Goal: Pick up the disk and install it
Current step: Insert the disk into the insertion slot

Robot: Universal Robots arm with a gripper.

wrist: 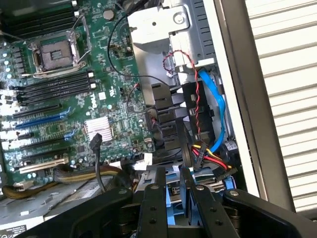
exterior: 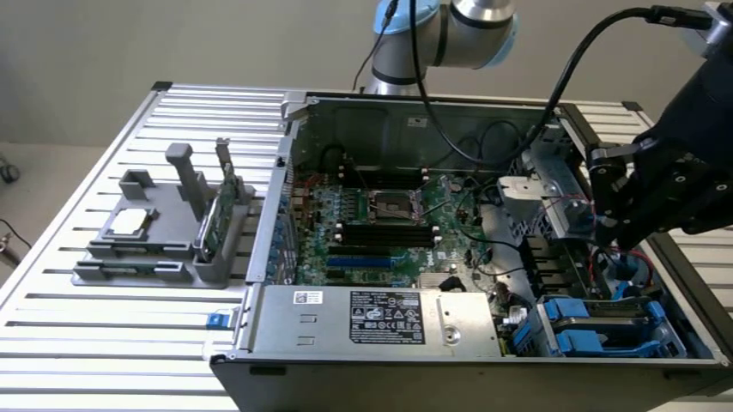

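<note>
Now, on the slatted table (exterior: 92, 360), your open computer case (exterior: 458, 390) lies on its side, likely so the bays face up. At frame right the claw (exterior: 616, 245) hangs over them, jaws slightly apart, gripping nothing. The disk (exterior: 602, 330) sits in the lower-right bay.

The disk (exterior: 596, 326) shows smooth blue plastic, the table (exterior: 115, 335) ribbed metal.

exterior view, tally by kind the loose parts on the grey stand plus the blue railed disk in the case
silver chip: 1
green circuit card: 1
disk with blue rails: 1
memory sticks: 2
total: 5
</note>
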